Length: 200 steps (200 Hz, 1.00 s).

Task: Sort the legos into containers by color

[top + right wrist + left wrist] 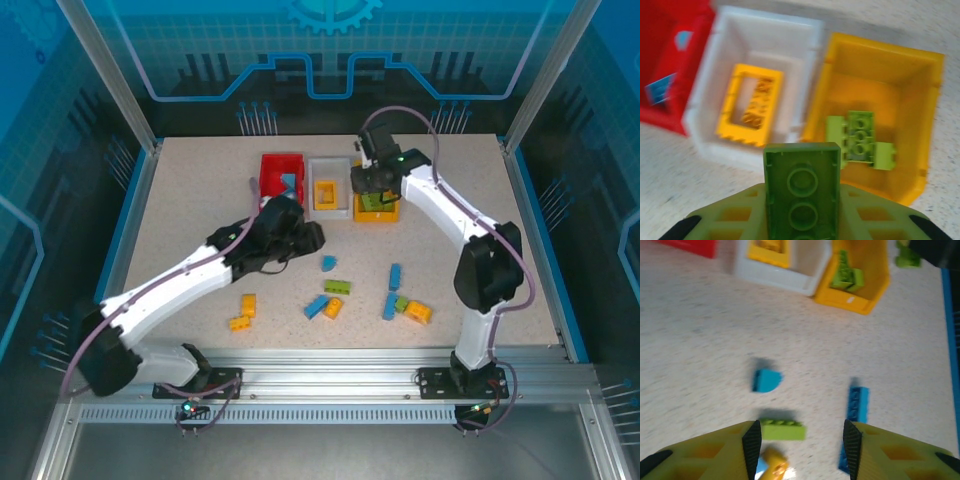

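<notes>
Right jaws pinch a lime green lego [801,185] near the yellow-orange container [880,57] rim, so releasing could miss into the white container [800,55]; left jaws spread, empty.

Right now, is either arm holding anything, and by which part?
The right gripper pinches a lime green brick by the end nearest its wrist. The left gripper is open, holding nothing.

Red bin [660,55] cut by left edge, green brick [801,190] cropped below, blurred blue shapes [660,90] perhaps legos
</notes>
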{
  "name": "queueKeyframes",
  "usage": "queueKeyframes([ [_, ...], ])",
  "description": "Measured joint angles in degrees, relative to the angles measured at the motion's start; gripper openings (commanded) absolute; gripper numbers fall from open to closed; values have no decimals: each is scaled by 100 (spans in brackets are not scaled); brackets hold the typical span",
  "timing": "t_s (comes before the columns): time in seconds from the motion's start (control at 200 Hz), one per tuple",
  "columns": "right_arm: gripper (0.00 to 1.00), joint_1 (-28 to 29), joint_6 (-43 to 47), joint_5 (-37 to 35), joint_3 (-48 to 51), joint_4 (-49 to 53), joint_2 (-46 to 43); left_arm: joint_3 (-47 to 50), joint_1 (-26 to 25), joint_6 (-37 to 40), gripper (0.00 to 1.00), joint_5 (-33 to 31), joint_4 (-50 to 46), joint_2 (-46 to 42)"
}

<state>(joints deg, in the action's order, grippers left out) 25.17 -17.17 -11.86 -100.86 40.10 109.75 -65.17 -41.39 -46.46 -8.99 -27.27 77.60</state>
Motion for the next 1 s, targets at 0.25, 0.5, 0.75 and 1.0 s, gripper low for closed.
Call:
queueKeyframes([
  [0.25,33,-448,-367,-168,-1714,461,1836,-1088,0,413,51,476,511,1425],
  [0.5,40,-586,-599,-273,-2485,951,2634,-1757,0,636,51,538,573,1917],
  [0.75,58,-614,-684,-273,-2535,1088,2658,-1827,0,647,53,479,310,1917],
  [1.0,58,-479,-538,-337,-1886,866,1982,-1582,0,608,57,302,-293,1668],
])
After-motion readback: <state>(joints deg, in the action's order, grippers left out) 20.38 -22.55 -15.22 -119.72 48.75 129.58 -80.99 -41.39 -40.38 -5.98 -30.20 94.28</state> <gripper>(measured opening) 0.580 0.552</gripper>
